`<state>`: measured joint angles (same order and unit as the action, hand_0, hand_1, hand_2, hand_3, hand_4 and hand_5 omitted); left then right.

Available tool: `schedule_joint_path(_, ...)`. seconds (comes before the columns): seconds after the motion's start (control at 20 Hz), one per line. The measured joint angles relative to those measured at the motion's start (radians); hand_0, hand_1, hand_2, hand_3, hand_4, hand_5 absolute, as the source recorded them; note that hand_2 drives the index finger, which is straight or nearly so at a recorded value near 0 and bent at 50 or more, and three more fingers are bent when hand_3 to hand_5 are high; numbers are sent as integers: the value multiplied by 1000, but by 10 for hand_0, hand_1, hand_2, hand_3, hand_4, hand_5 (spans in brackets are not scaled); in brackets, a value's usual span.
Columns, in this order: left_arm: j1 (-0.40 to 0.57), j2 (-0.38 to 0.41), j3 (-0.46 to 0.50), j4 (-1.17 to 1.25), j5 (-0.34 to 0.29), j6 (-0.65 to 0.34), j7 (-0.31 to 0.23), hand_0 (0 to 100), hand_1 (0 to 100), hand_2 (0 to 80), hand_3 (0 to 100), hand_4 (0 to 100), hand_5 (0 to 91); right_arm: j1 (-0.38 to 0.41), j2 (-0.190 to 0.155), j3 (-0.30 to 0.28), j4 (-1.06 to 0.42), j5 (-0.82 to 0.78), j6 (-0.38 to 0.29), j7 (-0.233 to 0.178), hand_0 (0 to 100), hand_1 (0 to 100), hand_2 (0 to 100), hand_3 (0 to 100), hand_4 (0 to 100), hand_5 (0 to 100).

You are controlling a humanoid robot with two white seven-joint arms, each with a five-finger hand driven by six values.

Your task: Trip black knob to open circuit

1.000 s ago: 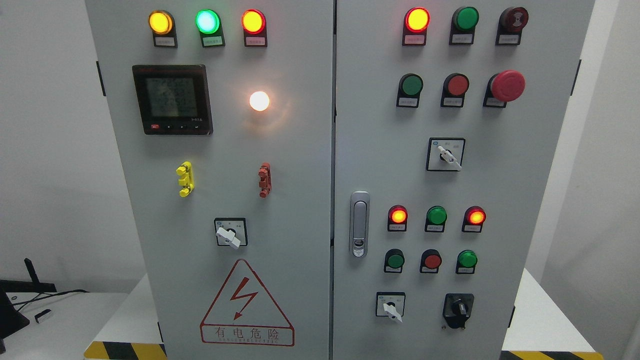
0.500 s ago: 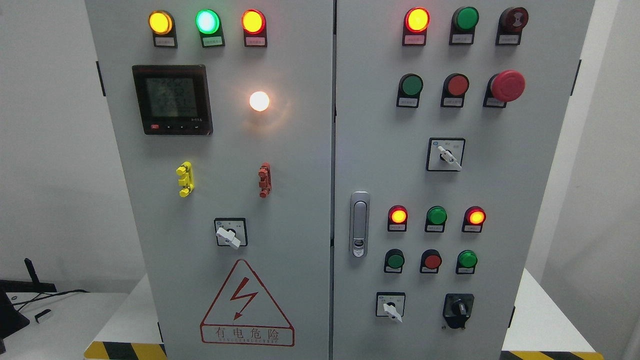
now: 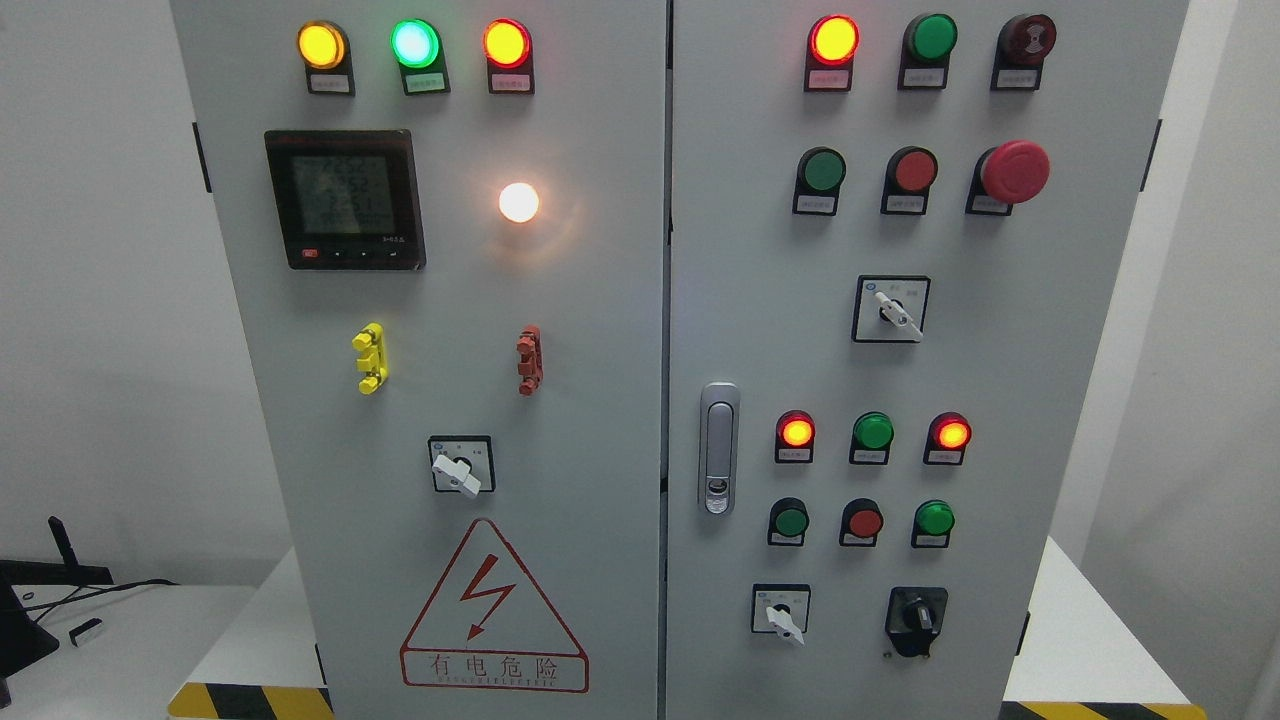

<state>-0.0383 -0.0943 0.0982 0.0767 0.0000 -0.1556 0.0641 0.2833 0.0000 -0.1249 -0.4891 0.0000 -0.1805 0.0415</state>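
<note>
Waiting, no change from earlier frames | black knob [image 3: 916,619] low right on cabinet [image 3: 600,300], untouched | no hands in view, finger state unknown | lamps same, task not started

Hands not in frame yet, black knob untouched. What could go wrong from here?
1. Wrong control: the black knob sits at the right door's bottom, right of a white-handled selector; a slightly off reach may turn that instead.
2. Green button lies directly above the knob; a hand coming down could press it.
3. Lamps are lit, so the panel looks live; any stray press could switch something.
</note>
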Motion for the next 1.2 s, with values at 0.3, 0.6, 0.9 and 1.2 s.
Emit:
schedule_joint_path(0.3, 0, 0, 0, 0, 0, 0, 0, 120, 389, 0, 0, 0, 0, 86, 0, -2, -151, 0, -151, -11, 375, 400, 235, 559, 507, 550)
schedule_joint_path(0.6, 0, 0, 0, 0, 0, 0, 0, 120, 389, 0, 0, 0, 0, 165, 0, -5, -287, 0, -410, -9, 372, 444, 329, 640, 593, 642)
schedule_joint_path(0.9, 0, 0, 0, 0, 0, 0, 0, 120, 389, 0, 0, 0, 0, 216, 0, -9, -438, -17, -557, -1, 402, 477, 354, 704, 706, 740)
schedule_joint_path(1.2, 0, 0, 0, 0, 0, 0, 0, 120, 389, 0, 0, 0, 0, 235, 0, -16, -602, -31, -599, 4, 398, 511, 361, 761, 777, 820)
